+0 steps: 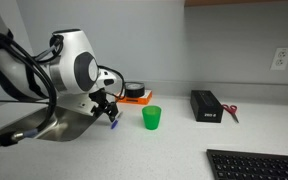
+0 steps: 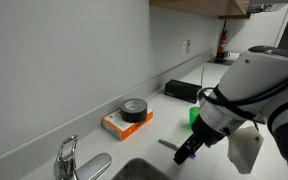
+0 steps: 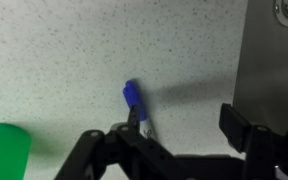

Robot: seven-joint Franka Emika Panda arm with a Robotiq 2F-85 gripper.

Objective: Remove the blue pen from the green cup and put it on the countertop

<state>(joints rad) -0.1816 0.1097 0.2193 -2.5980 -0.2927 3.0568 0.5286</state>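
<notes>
Both ext. views: even, soft indoor light from overhead, no hard glare, low-res and a bit soft. In an exterior view the arm [image 2: 252, 85] sits close to the cam, oversized and blurry. Wrist view is dimmer and grainy. The claw [image 3: 184, 122] is dark and out of focus along the bottom. The blue pen [image 3: 134, 100] is fairly sharp, w/ a faint shadow stretching right across the table [image 3: 54, 50].

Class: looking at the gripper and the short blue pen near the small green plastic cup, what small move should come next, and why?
Probably centre the gripper on the pen. In the wrist view its jaws stand wide apart, and the short blue pen is out of the small green plastic cup, seemingly down on the pale speckled countertop beside one finger.
</notes>
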